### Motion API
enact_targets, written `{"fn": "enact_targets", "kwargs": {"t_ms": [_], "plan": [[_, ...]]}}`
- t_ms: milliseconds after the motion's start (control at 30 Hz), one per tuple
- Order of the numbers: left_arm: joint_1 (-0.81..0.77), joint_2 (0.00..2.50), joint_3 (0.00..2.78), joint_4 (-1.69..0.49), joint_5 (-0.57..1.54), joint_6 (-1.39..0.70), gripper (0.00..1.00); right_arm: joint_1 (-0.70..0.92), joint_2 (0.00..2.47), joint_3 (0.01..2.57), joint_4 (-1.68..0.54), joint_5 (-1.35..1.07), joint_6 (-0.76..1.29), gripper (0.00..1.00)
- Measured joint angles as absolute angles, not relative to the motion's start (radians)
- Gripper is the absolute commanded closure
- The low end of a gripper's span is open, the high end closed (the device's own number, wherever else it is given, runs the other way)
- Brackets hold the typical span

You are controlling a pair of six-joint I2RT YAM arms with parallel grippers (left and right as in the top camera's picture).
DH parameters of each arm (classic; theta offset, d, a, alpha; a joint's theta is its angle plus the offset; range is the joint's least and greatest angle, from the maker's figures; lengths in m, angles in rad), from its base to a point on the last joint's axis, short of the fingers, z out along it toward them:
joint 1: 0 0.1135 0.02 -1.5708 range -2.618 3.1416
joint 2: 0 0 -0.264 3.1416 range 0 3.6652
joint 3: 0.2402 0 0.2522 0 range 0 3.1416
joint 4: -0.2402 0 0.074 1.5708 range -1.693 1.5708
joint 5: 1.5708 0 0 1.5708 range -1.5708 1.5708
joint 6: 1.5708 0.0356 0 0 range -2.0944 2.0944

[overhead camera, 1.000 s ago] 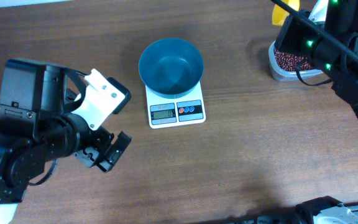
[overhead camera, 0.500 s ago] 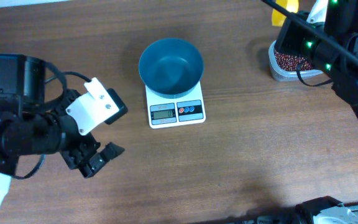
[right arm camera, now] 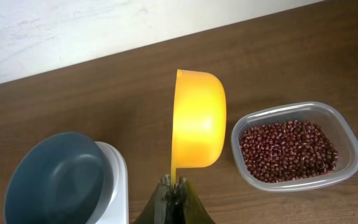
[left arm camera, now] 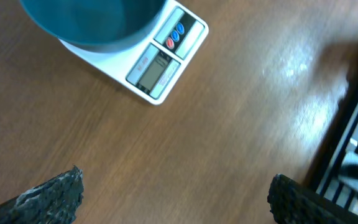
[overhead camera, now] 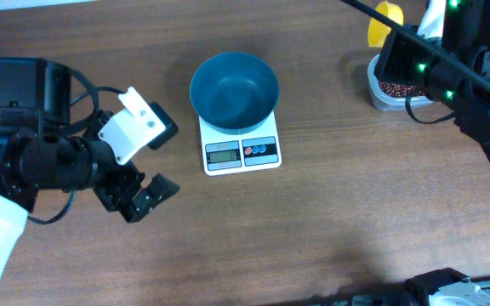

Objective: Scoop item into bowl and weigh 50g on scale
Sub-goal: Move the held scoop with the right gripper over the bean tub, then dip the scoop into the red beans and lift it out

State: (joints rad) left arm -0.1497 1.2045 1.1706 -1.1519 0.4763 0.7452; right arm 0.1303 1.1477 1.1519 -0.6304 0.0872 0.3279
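Note:
The teal bowl (overhead camera: pixel 234 89) stands on the white scale (overhead camera: pixel 241 153) and looks empty. It also shows in the left wrist view, bowl (left arm camera: pixel 92 22) on scale (left arm camera: pixel 160 62). The red-brown beans (right arm camera: pixel 288 149) fill a clear tub (right arm camera: pixel 347 134) at the right. My right gripper (right arm camera: pixel 176 186) is shut on the handle of a yellow scoop (right arm camera: pixel 197 118). The scoop is turned on edge in the air between the bowl (right arm camera: pixel 55 180) and the tub. My left gripper (overhead camera: pixel 143 198) stands open over bare table, left of the scale, with nothing between its fingers (left arm camera: pixel 55 196).
From above, the tub of beans (overhead camera: pixel 390 87) sits at the back right under the right arm (overhead camera: pixel 458 76), with the yellow scoop (overhead camera: pixel 383 17) at the table's far edge. A dark rack (left arm camera: pixel 353 155) lies beyond the table's near edge.
My left arm has turned nearly in place, its gripper still open. The right arm with the scoop has hardly moved.

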Motion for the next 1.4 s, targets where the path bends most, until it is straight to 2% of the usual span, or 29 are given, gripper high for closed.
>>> {"fn": "enact_targets", "kwargs": {"t_ms": [133,233,333,467,567,767,1000,1233,1400], "plan": [[-0.150,1.205,1.171,-1.120,0.487,0.702,0.01,0.121,1.148,1.152,-0.632,0.084,0.320,0.96],[-0.150,1.205,1.171,-1.117,0.487,0.688,0.01,0.030,1.148,1.152,-0.640,0.052,0.283,0.96],[-0.150,1.205,1.171,-1.116,0.487,0.687,0.01,-0.086,1.149,1.152,-0.694,-0.105,0.109,0.96],[-0.150,1.205,1.171,-1.116,0.487,0.687,0.01,-0.168,1.165,1.153,-0.793,-0.165,-0.099,0.96],[-0.150,1.205,1.171,-1.116,0.487,0.687,0.01,-0.218,1.257,1.153,-0.758,-0.144,-0.226,0.96],[-0.150,1.205,1.171,-1.116,0.488,0.687,0.01,-0.221,1.446,1.153,-0.644,0.012,-0.342,0.96],[-0.151,1.205,1.171,-1.116,0.491,0.687,0.01,-0.221,1.640,1.153,-0.565,0.129,-0.381,0.96],[-0.151,1.205,1.171,-1.116,0.491,0.687,0.01,-0.221,1.671,1.153,-0.538,0.156,-0.383,0.96],[-0.151,1.205,1.171,-1.117,0.491,0.687,0.01,-0.221,1.705,1.154,-0.547,0.111,-0.300,0.96]]}}
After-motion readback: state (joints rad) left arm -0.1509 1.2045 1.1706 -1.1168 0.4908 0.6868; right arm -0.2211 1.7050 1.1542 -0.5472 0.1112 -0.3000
